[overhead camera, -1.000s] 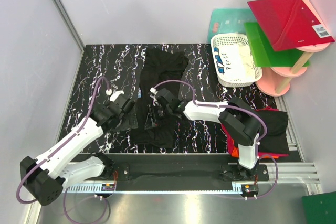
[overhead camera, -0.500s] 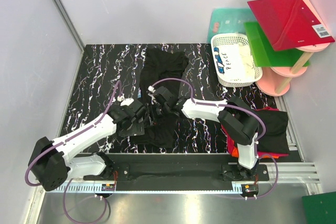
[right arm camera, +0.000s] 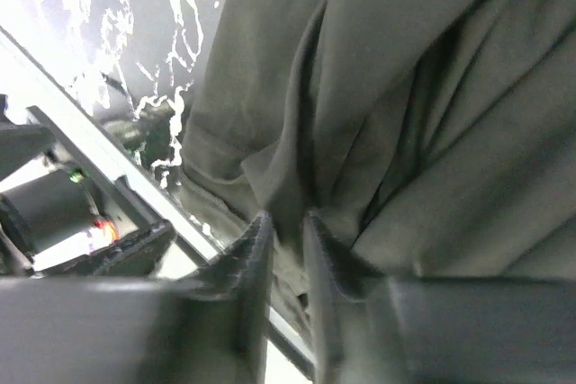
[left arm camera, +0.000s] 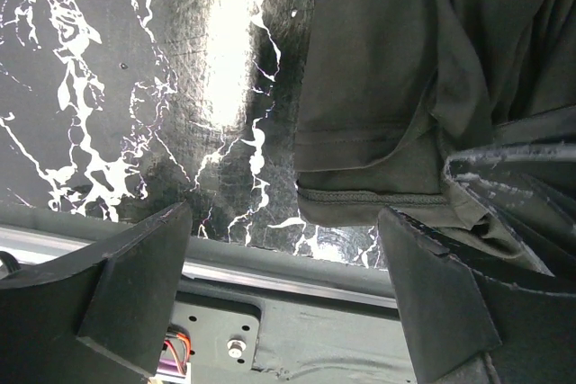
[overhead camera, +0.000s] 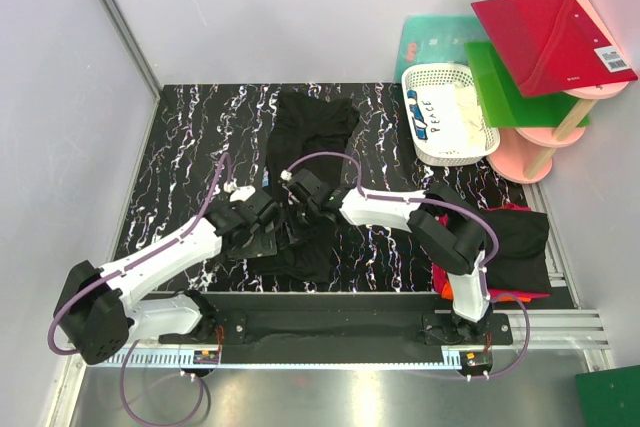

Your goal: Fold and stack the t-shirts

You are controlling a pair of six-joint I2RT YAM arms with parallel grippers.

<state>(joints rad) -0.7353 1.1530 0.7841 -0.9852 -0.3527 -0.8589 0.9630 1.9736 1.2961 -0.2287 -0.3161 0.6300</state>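
The right gripper (right arm camera: 284,245) pinches a fold of the black t-shirt (right arm camera: 405,87) between nearly closed fingers; the left gripper (left arm camera: 283,290) is spread wide just beside its hem. The shirt lies crumpled at the centre of the marbled table (overhead camera: 190,137), other t-shirts (overhead camera: 520,247) piled lower right.

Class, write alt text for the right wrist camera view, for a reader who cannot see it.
The right gripper pinches a bunched fold of a black t-shirt in its nearly closed jaws. Creases fan out from the pinch, and the black marbled table shows at upper left.
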